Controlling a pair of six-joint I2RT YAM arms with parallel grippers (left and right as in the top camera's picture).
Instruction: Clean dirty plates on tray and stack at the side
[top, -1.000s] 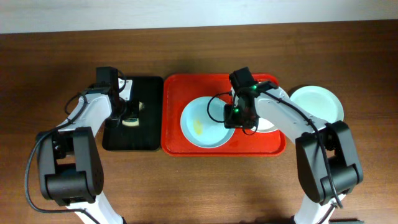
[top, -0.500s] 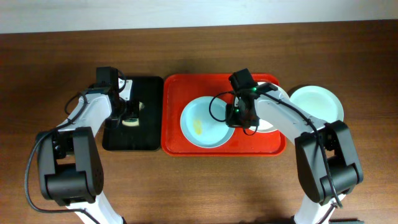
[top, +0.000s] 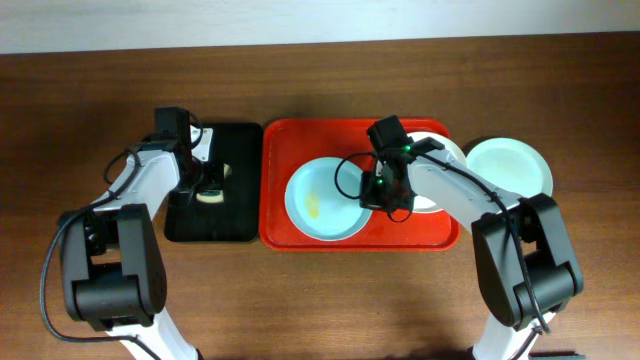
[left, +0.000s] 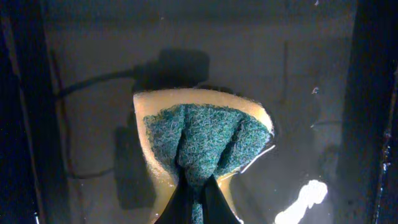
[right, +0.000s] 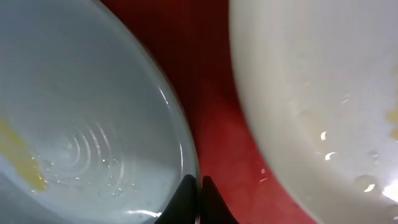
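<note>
A pale mint-blue plate with a yellow smear lies on the red tray. My right gripper is shut on this plate's right rim; in the right wrist view the fingers pinch the rim of the plate. A white plate lies beside it on the tray, partly under my right arm, and shows wet in the right wrist view. A second mint plate rests on the table right of the tray. My left gripper is shut on a yellow sponge with a green scrub top.
The sponge sits in a narrow black tray left of the red tray; its floor looks wet in the left wrist view. The brown table lies around both trays.
My right gripper has moved slightly left with the smeared mint plate, which has slid left on the tray. The left arm has not moved.
</note>
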